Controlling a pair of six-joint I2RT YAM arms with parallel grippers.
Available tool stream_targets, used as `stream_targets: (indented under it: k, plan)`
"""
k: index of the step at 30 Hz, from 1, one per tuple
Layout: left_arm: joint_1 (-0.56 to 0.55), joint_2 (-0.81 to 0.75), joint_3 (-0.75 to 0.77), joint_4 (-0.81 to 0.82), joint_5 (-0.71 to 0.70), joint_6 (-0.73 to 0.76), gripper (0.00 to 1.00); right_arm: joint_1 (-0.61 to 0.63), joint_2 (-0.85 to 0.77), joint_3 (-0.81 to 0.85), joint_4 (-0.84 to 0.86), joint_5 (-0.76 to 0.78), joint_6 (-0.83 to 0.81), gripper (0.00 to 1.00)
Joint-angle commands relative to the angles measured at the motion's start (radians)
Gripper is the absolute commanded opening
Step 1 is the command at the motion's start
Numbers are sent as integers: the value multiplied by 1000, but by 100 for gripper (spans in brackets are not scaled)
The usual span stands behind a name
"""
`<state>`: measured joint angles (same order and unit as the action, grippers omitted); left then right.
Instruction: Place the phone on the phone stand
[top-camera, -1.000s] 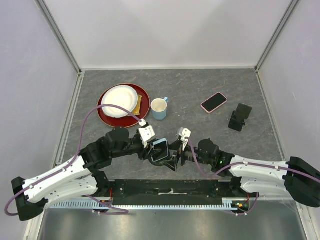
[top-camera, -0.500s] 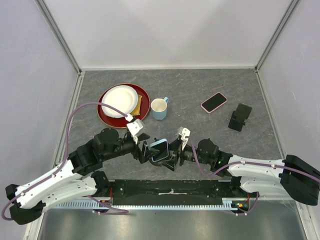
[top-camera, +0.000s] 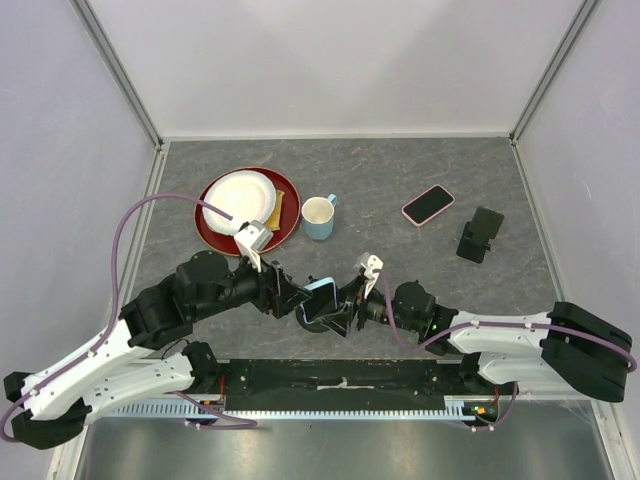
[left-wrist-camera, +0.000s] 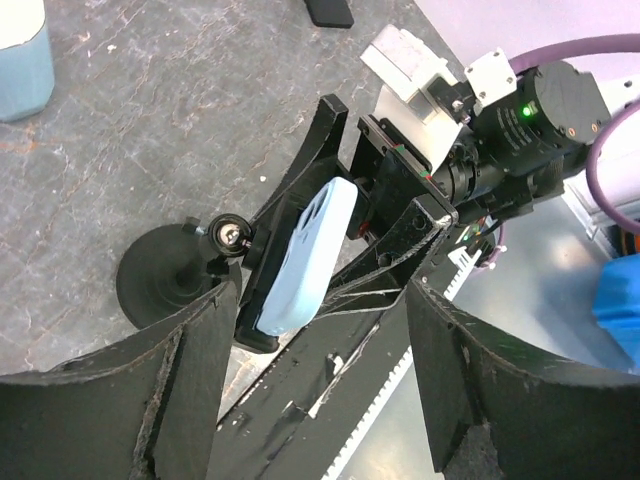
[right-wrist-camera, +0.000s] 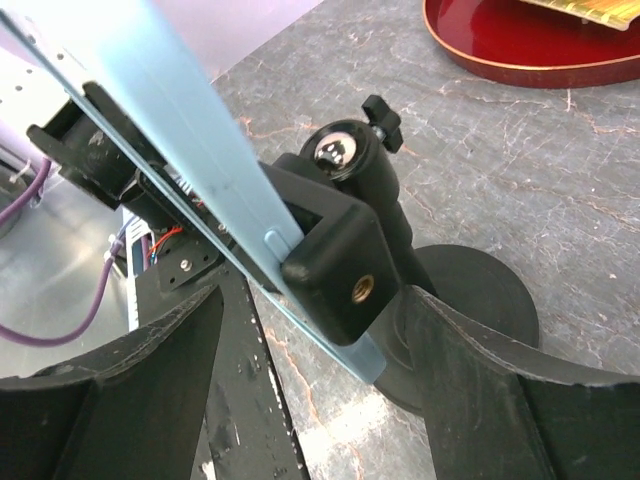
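The slim light-blue slab phone (left-wrist-camera: 305, 245) sits tilted in the black clamp stand (left-wrist-camera: 165, 285) by the table's near edge. It looks stiff, light and slick, best taken by its long edges. The left gripper (left-wrist-camera: 315, 295) gapes empty. The right gripper (right-wrist-camera: 312, 300) is spread wide too, seemingly gripping nothing.

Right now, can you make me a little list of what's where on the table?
blue phone: in the stand's clamp, tilted
stand: near front edge, between both end effectors
left end effector: open, apart from the blue phone
right end effector: open, straddling blue phone and stand
pink phone: flat, far right
mug: beside the red plate
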<state>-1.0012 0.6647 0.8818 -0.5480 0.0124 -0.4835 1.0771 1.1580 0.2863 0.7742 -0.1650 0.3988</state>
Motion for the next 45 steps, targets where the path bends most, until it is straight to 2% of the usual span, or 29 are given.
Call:
stream_targets:
  k: [1, 6, 10, 16, 23, 34, 35, 37, 38, 40, 45]
  plan:
    - [1, 35, 66, -52, -46, -141, 74, 20, 43, -3, 141, 91, 55, 76]
    - [1, 85, 134, -116, -49, -147, 74, 64, 66, -21, 203, 159, 84, 67]
    - [1, 99, 132, -110, -19, -69, 76, 70, 74, -38, 235, 159, 87, 67]
    - [1, 191, 166, -133, 54, 86, 81, 70, 16, -78, 186, 159, 83, 79]
    - [1, 306, 217, -136, 58, 158, 81, 70, -112, -171, 139, 237, 94, 89]
    - [4, 346, 213, -130, 202, 335, 38, 69, -406, -223, -122, 328, 91, 94]
    - [6, 348, 217, -135, 208, 344, 27, 69, -426, -223, -139, 337, 89, 95]
    - [9, 351, 220, -139, 233, 368, 18, 69, -477, -219, -200, 344, 84, 95]
    - [9, 348, 218, -139, 242, 379, 8, 69, -492, -211, -220, 352, 83, 95]
    - [9, 342, 215, -138, 270, 413, 2, 70, -541, -205, -271, 361, 75, 95]
    - [10, 313, 220, -148, 317, 470, 2, 69, -638, -210, -354, 400, 78, 95]
